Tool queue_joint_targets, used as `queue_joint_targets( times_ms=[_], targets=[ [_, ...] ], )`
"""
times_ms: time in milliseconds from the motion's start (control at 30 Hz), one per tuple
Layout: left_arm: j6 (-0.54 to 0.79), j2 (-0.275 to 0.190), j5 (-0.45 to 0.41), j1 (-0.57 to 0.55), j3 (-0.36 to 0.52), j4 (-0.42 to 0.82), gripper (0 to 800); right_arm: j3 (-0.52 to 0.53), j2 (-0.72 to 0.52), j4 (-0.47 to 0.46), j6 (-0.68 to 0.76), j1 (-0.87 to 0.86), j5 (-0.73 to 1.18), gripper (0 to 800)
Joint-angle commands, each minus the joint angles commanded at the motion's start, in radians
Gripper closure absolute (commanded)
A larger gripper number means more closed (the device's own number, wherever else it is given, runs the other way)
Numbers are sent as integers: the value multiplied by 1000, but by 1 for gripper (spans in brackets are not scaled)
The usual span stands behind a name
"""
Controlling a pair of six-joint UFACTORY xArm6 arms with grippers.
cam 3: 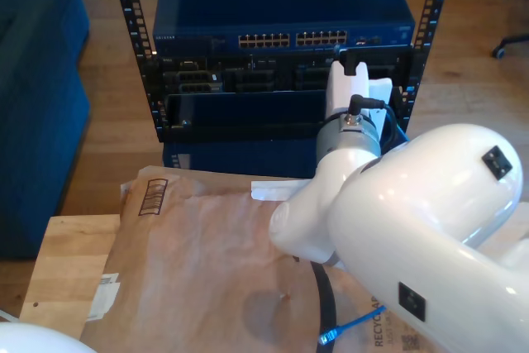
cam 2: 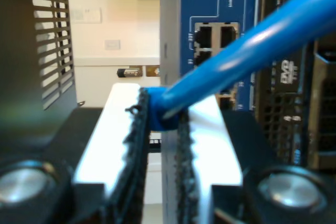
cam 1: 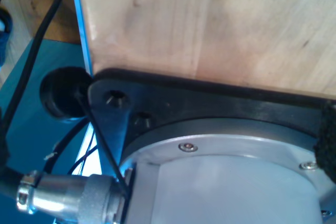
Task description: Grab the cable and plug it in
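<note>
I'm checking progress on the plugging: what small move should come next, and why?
Probably ease my second pincer forward toward the ports. Its pads are shut on the blue cable, and the switch faces it, close ahead, with the plug not yet seated.

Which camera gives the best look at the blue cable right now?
The second wrist view: the blue cable runs large across it, pinched in my second end effector before the switch ports. The exterior view shows a loose end near its bottom edge. The first wrist view shows an arm base.

arm [cam 3: 397,204] white, fills lower right, reaching to rack | blue switch [cam 3: 281,6] top centre | cable [cam 3: 351,326] plug end bottom centre on brown paper [cam 3: 198,262]
</note>
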Motion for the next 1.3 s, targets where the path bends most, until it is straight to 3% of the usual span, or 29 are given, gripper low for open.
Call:
queue_joint_targets(
  times_ms=[233, 367, 667, 833, 1300],
  targets=[
    [0, 0, 0, 0, 0, 2, 0, -58, 77, -3, 8, -28, -26, 800],
    [0, 0, 0, 0, 0, 2, 0, -80, 112, -64, 44, -48, -54, 800],
    [0, 0, 0, 0, 0, 0, 0, -104, 155, -91, 55, -74, -69, 800],
    [0, 0, 0, 0, 0, 0, 0, -129, 189, -169, 94, -103, -106, 800],
    [0, 0, 0, 0, 0, 0, 0, -195, 232, -172, 92, -123, -103, 800]
  ],
)
